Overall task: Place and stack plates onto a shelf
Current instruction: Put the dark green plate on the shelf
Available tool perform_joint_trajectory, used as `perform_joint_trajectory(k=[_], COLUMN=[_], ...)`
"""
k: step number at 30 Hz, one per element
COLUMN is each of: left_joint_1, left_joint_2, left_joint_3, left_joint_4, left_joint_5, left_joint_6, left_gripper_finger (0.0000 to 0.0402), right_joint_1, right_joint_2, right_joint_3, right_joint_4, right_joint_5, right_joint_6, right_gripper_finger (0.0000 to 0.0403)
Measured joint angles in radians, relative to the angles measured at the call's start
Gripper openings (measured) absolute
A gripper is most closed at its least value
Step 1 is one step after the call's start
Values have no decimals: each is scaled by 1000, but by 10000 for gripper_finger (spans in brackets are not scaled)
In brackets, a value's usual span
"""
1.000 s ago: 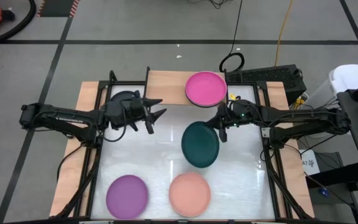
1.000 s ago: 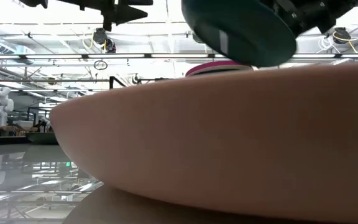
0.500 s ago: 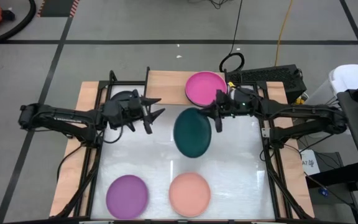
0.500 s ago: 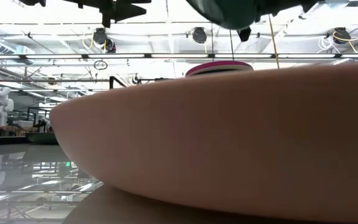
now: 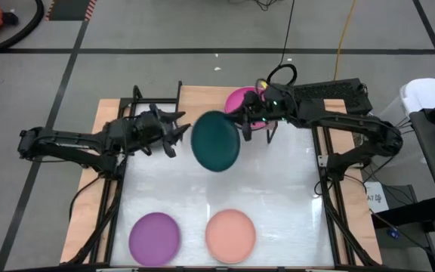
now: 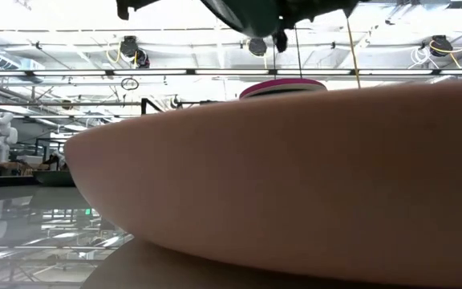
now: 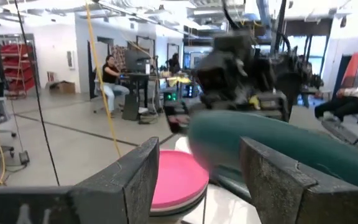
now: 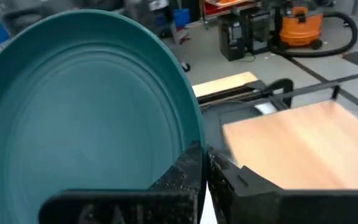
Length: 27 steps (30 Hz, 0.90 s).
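Observation:
My right gripper (image 5: 245, 128) is shut on a dark teal plate (image 5: 216, 141) in the air over the table's far half, just near the light-wood shelf (image 5: 202, 102). A magenta plate (image 5: 242, 100) lies on the shelf's right part, half hidden by the right arm. My left gripper (image 5: 176, 134) hovers open, close to the teal plate's left edge. In the left wrist view the teal plate (image 7: 278, 149) shows beyond the open fingers. A purple plate (image 5: 155, 236) and a salmon plate (image 5: 230, 234) lie flat near the table's near edge. My right gripper pinches the teal plate by its rim (image 8: 194, 140) on the plate's right side, one finger (image 8: 185, 177) on the hollow face and the other behind it. The fingers come level from the table's right. The plate is lifted clear and tilted.
The salmon plate (image 6: 295, 185) fills most of the low view. Black metal frame rails (image 5: 119, 151) run along the table's left and right sides. A bare white stretch of table (image 5: 202, 189) lies between the arms and the near plates. People sit in the room behind.
My right gripper has carried the teal plate up and toward the table's far left, from the middle of the table to just in front of the shelf. My left gripper has drawn back a little toward the left edge, staying open.

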Motion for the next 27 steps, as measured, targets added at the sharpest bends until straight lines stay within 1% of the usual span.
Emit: perform_joint_trajectory(k=[4,6,8,11,14,17,21,27], left_joint_1=[-7,-7,-8,-9,-11,-10,7,25], left_joint_2=[38,33,6,-57,-113,-122,-115,-110], left_joint_3=[0,0,0,0,0,-25,-66,-78], left_joint_4=[-5,-10,-45,-134,-209,-196,-79,-46], left_joint_5=[-4,-9,-12,-9,2,2,3,2], left_joint_6=[4,28,45,46,45,48,50,51], left_gripper_finger=[223,223,223,223,223,223,223,223], right_joint_1=[-32,-45,-62,-85,-110,-130,-155,-209], right_joint_2=[72,95,113,131,130,125,124,125], right_joint_3=[100,138,167,174,174,174,175,228], right_joint_4=[-86,-112,-118,-103,-95,-49,33,-5], right_joint_5=[-24,-27,-34,-33,-6,1,-31,-66], right_joint_6=[-30,-43,-52,-46,-41,-19,17,32], right_gripper_finger=[0,0,0,0,0,0,0,0])
